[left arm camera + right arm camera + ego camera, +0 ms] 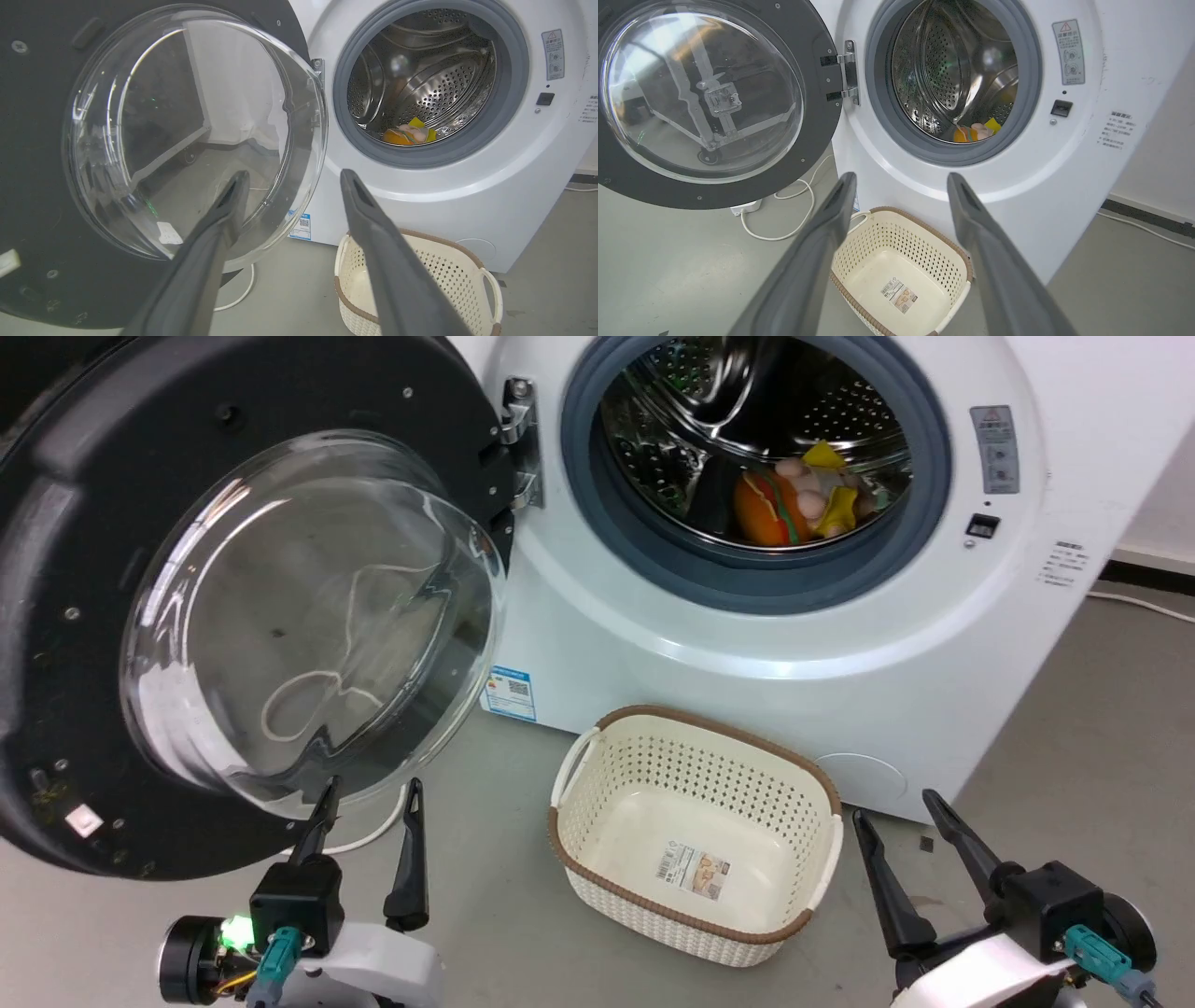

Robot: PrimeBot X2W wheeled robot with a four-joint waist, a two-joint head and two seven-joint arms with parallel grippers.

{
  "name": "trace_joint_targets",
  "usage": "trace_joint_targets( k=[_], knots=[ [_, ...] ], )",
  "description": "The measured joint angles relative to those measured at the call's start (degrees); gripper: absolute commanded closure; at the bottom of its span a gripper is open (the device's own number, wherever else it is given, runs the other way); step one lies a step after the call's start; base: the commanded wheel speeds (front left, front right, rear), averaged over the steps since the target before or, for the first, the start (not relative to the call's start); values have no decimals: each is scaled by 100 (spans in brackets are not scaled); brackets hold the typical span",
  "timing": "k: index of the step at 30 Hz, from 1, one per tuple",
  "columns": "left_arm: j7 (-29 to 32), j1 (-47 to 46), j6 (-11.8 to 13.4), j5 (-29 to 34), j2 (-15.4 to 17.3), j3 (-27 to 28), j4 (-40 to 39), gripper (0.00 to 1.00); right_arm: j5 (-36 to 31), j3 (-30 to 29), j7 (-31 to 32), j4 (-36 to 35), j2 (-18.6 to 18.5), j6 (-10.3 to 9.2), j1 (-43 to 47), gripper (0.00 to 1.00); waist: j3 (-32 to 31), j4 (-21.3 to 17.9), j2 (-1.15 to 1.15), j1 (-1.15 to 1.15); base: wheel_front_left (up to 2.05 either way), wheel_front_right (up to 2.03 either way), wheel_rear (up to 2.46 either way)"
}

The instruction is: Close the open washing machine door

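Both pincers are spread wide and hold nothing. The left gripper [372, 786] sits low on its pale wrist with the fingers pointing roughly straight up the head view, almost parallel. The washing machine door [308, 616] is directly ahead of and above those fingertips, swung fully open on its hinge [518, 439]. It faces the robot, black rim outermost and clear glass bowl bulging towards the pincer. In the head view the bowl's lower edge overlaps the tip of the outer left finger [322, 812], and I can't tell whether they touch. In the left wrist view that finger lies across the bowl, while the inner one points at the white machine front [747, 663] between the door and the drum opening [756, 457]. Nothing sits between the fingers. A white cable [373, 835] lies on the floor just beyond the left fingertips, under the door. The right gripper [893, 805] is equally low, its fingers splayed and leaning towards the robot's left, with the wrist rolled a bit. The basket [653, 711] stands just to its left, between the two pincers, close to the right fingers but apart from them. The door is well off to the right pincer's left, past the basket. The drum opening is ahead of and above it, with toys [794, 504] lying inside at the bottom.
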Motion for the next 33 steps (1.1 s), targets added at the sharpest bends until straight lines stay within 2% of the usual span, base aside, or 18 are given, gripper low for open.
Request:
trace_joint_targets(
  k=[27, 28, 29, 33],
  knots=[
    [-331, 44, 82, -59, 0, -47, -108, 0, 115, 189, -323, 37, 0, 0, -49, 0, 13, 642, 0, 0, 0, 0, 0],
    [-350, 44, 80, -65, 0, -52, -107, 55, 120, 182, -347, 36, 0, 0, -48, 0, 15, 666, 0, 0, 0, 0, 0],
    [-352, 44, 75, -82, 0, -57, -105, 100, 130, 167, -353, 35, 0, 0, -47, 0, 17, 691, 0, 0, 0, 0, 0],
    [-405, 42, -27, -243, 8, -47, -245, 100, 165, 126, -404, 12, 0, 0, -40, 0, 57, 790, 0, 0, 0, 0, 0]
  ],
)
